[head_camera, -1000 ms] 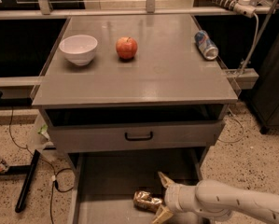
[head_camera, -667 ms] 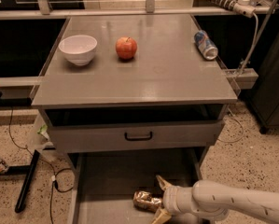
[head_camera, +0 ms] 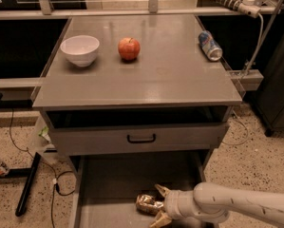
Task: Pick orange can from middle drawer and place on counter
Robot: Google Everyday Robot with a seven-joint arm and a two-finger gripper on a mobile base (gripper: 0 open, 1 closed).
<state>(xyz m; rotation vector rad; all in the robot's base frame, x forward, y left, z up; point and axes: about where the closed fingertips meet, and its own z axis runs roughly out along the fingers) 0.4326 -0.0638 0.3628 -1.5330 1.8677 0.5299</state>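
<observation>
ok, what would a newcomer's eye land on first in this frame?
The white arm at the lower right stands out, its end effector open at the right end of the orange can on the floor of the pulled-out middle drawer. On the counter above sit a white bowl, a red apple and a soda can lying on its side near the right edge.

On the table (head_camera: 151, 82): one bowl (head_camera: 80, 49), one apple (head_camera: 129, 49), one soda can (head_camera: 210, 46). One open drawer (head_camera: 118, 175) holds one orange can (head_camera: 147, 204); one gripper (head_camera: 156, 205) sits there, jaws spread.
</observation>
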